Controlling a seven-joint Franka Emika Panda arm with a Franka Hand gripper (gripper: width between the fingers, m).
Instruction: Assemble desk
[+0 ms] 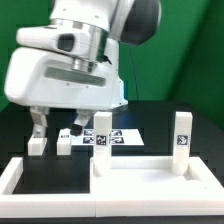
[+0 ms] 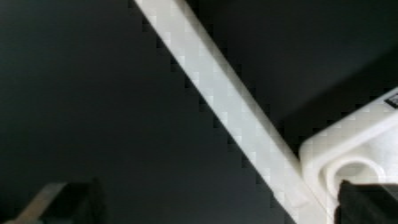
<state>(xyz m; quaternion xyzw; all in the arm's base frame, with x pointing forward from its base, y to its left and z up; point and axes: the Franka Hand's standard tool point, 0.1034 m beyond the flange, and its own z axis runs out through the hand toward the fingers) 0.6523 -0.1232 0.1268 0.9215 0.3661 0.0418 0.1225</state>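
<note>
The white tabletop panel (image 1: 150, 172) lies at the front of the exterior view's right. Two white legs stand upright on it, one at its left (image 1: 101, 129) and one at its right (image 1: 181, 135), each with a tag. Two more short white legs (image 1: 37, 146) (image 1: 64, 145) sit on the black table at the left. My gripper (image 1: 57, 124) hangs just above those two, open and empty. In the wrist view my gripper (image 2: 217, 205) has only dark table and the white border rail between its fingers, and a rounded corner of the tabletop (image 2: 356, 150) shows next to one finger (image 2: 365, 198).
The long low white border rail (image 1: 18, 178) runs along the front and left, and crosses the wrist view diagonally (image 2: 222, 95). The marker board (image 1: 112, 137) lies flat behind the tabletop. A green backdrop stands behind the table.
</note>
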